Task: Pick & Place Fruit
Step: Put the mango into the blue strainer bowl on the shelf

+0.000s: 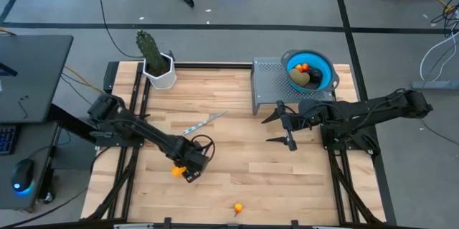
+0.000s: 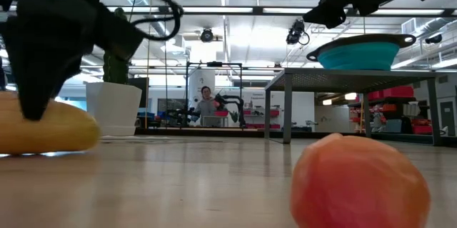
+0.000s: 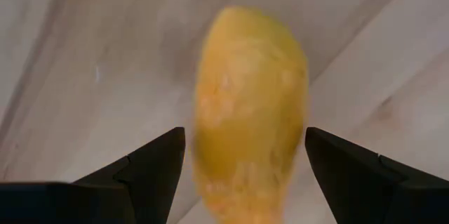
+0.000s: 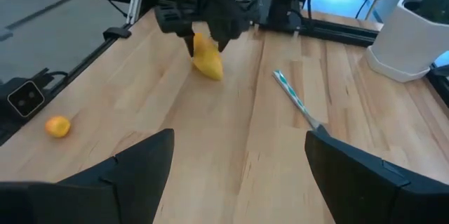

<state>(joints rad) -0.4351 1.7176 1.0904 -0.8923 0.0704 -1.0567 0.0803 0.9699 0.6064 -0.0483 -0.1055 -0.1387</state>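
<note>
A yellow oblong fruit (image 3: 249, 112) lies on its side on the wooden table (image 1: 237, 157), left of centre (image 1: 176, 172). My left gripper (image 3: 245, 136) is open and comes down over it from above, one finger on each side (image 4: 208, 41). A tiny orange fruit (image 1: 237, 207) rests near the table's near edge. Olive-green, dark and orange fruits (image 1: 304, 75) sit in a blue bowl (image 1: 328, 71) on a grey perforated stand (image 1: 267, 85). My right gripper (image 1: 281, 127) hovers open in front of the stand, touching nothing. My left gripper straddles the middle of the yellow fruit (image 3: 210, 161) from above, fingers across its length. The fruit lies on the table. A narrow gap shows at one finger (image 3: 158, 164); at the other finger (image 3: 337, 168) I cannot tell whether it touches.
A silver-bladed knife (image 1: 204, 123) lies on the table between the two grippers. A green cactus in a white pot (image 1: 156, 62) stands at the far left corner. Bare wood stretches across the table's middle and right near part.
</note>
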